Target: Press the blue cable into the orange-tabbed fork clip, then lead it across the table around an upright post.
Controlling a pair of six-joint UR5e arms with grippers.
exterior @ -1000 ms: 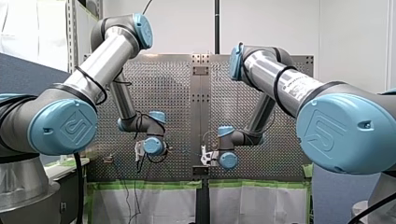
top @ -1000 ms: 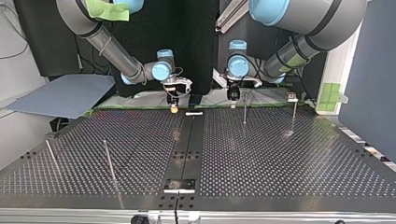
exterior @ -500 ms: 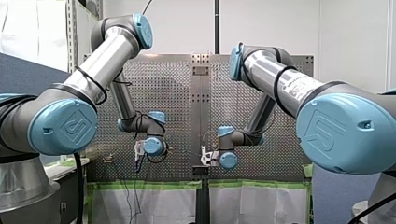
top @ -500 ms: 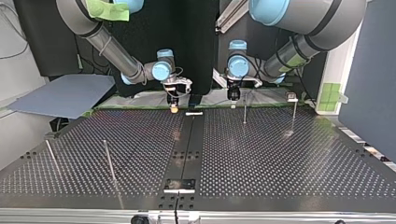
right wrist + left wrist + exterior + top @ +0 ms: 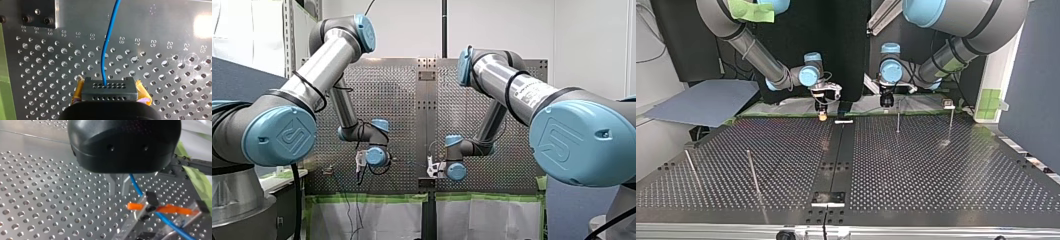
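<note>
Hardly anything has moved in the last second: both arms stay low at the top view's upper middle, the left gripper (image 5: 886, 103) as high off the table (image 5: 936, 170) as before.

Right gripper (image 5: 107, 86), yellow pads showing at its sides, is clamped on the cable (image 5: 108, 42), which runs straight ahead of it over the holes. Numbers are printed along one hole row there, 28, 27, 26, 25, 24 and 23 being readable.

From the left wrist, the cable passes just beside the left gripper (image 5: 119, 193) and crosses the clip (image 5: 148, 206) between its orange tabs. I cannot tell what that gripper holds, if anything.

Four posts (image 5: 898, 120) stand upright.
</note>
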